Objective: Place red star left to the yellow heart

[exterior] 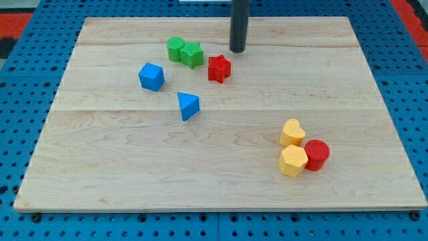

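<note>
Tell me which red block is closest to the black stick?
The red star. It sits just below and to the view's left of my tip, near the green blocks. The red round block is far off by the yellow blocks.

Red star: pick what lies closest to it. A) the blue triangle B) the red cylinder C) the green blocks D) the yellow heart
C: the red star sits just to the view's right of the green blocks, with my tip close on its upper right; the blue triangle lies farther off, and the yellow heart and red cylinder are far toward the view's bottom right.
</note>
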You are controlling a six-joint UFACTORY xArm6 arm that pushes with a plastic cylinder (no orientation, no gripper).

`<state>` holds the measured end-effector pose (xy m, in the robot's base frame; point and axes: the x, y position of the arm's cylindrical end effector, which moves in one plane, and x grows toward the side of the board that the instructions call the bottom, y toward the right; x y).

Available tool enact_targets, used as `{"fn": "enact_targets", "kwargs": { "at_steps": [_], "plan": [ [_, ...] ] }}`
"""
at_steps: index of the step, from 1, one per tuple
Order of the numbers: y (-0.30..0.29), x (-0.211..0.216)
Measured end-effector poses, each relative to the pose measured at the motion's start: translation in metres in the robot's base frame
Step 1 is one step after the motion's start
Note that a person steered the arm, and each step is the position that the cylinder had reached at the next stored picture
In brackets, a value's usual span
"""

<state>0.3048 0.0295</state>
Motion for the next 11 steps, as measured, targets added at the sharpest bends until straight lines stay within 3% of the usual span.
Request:
{"fn": "enact_targets", "kwargs": {
  "at_steps": [1,2,3,5,6,8,9,10,11],
  "plan": [
    [-0.003,0.047],
    [-0.009,-0.005],
    [-0.021,0.034],
    [-0.057,0.065],
    [-0.016,0.124],
    [-0.095,0.103],
    [-0.1,0.145],
    [-0.08,0.173],
    [0.002,0.182]
  ]
}}
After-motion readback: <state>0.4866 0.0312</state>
